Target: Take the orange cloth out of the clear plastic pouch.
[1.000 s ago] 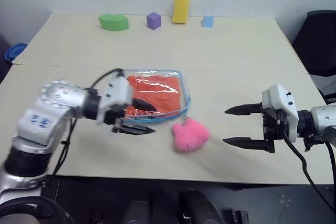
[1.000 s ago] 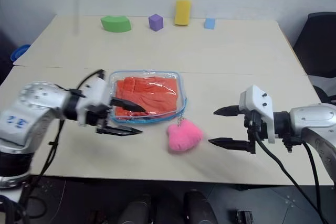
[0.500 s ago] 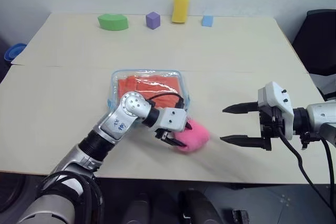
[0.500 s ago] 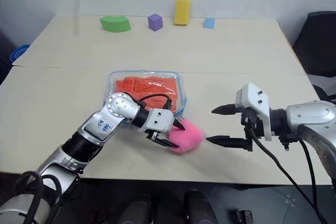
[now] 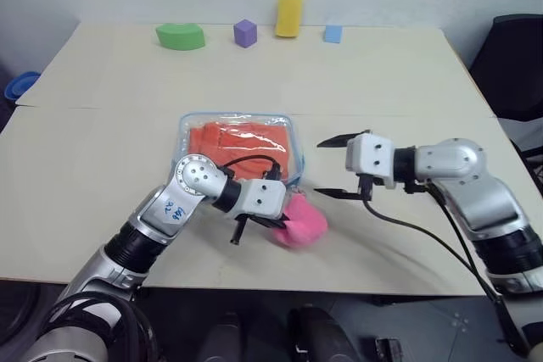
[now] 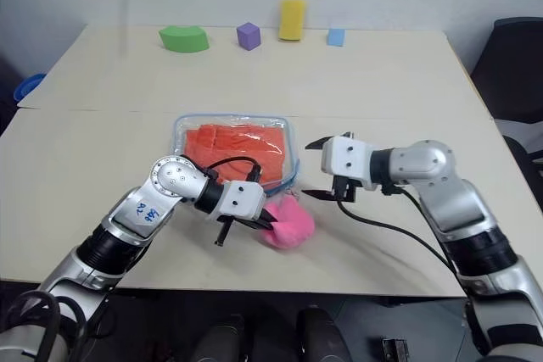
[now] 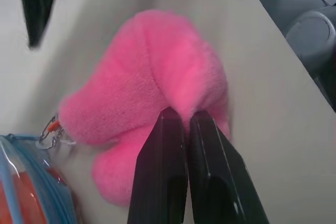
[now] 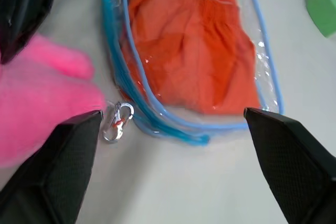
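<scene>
Left eye view: the orange cloth (image 5: 242,143) is seen folded inside the clear plastic pouch (image 5: 182,129), which lies flat mid-table. At the pouch's near corner the pink plush charm (image 5: 299,219) is pinched by the left gripper (image 7: 186,124), its fingers pressed together on the fluff. The right gripper (image 5: 333,168), fingers spread wide and empty, is held just beside the pouch's right edge. The zipper appears closed, though this is hard to judge. If the charm is pulled before the pouch is braced, the whole pouch could be dragged, or the soft fluff could slip free.
</scene>
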Robot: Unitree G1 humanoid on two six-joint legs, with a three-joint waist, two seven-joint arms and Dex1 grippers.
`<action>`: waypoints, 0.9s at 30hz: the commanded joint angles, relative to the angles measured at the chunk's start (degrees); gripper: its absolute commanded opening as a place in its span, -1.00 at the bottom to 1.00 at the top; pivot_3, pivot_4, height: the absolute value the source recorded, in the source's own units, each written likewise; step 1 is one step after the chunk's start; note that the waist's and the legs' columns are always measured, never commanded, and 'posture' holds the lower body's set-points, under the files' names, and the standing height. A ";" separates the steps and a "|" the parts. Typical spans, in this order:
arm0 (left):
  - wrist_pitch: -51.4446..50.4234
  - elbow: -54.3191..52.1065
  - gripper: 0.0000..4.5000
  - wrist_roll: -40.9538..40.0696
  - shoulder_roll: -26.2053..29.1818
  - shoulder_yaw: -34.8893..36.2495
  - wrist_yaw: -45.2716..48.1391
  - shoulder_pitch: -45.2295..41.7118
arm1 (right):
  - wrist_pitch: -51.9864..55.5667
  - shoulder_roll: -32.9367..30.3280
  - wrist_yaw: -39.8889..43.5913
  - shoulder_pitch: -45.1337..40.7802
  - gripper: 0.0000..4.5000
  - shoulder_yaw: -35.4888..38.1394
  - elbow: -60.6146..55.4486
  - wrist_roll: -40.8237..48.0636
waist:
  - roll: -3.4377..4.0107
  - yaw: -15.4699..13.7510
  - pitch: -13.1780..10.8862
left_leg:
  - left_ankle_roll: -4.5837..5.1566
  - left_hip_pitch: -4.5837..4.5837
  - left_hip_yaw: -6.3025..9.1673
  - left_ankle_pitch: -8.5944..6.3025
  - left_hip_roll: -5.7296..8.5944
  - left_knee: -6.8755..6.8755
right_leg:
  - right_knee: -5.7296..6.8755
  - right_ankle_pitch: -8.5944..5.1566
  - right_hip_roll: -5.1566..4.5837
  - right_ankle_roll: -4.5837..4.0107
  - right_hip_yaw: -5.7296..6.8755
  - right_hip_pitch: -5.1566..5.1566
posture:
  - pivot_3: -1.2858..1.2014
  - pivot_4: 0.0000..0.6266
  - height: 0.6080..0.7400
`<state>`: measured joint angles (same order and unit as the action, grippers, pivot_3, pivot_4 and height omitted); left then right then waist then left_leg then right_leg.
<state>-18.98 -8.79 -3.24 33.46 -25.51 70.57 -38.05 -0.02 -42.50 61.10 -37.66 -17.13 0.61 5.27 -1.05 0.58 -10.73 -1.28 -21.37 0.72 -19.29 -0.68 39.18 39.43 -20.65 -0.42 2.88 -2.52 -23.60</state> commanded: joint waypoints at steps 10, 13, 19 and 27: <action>-8.91 -11.81 -1.00 -1.16 1.53 2.41 -5.18 4.21 | -21.64 8.30 1.06 -8.97 0.10 -3.45 20.60 -9.69 | 0.00 1.10 0.00 | -0.03 0.00 0.01 0.02 -0.02 0.00 | 0.04 0.00 0.00 0.00 0.02 0.00 | 0.03 -0.52 1.00; -9.91 -12.32 -1.00 -1.19 1.31 2.39 -6.29 4.23 | -22.52 9.07 2.44 -9.36 -0.37 -4.22 22.28 -10.62 | 0.00 1.11 0.00 | -0.05 0.01 0.01 0.03 -0.03 0.00 | 0.06 0.00 0.01 0.00 0.03 -0.01 | 0.03 -0.52 1.00; -11.14 -13.04 -1.00 -1.63 1.32 2.63 -7.68 4.33 | -23.47 10.87 2.27 -9.64 -0.37 -4.18 23.64 -11.28 | 0.00 1.09 0.00 | -0.06 0.01 0.01 0.03 -0.03 0.00 | 0.06 0.00 0.00 0.00 0.03 0.00 | 0.03 -0.52 1.00; -11.25 -13.07 -1.00 -1.90 1.33 2.67 -8.34 4.54 | -24.78 12.82 -1.69 -11.36 -0.64 -3.69 27.15 -13.75 | 0.00 1.15 0.00 | -0.08 0.01 0.01 0.04 -0.03 0.00 | 0.06 0.00 0.00 0.00 0.03 -0.01 | 0.03 -0.52 1.00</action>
<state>-30.53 -19.63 -4.29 34.70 -23.76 62.59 -33.44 -23.40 -29.86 60.47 -47.82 -22.17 27.75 -8.48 -1.05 1.72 -10.73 -1.35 -21.36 0.73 -19.25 -0.71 39.19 39.50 -20.65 -0.42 2.88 -2.49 -23.61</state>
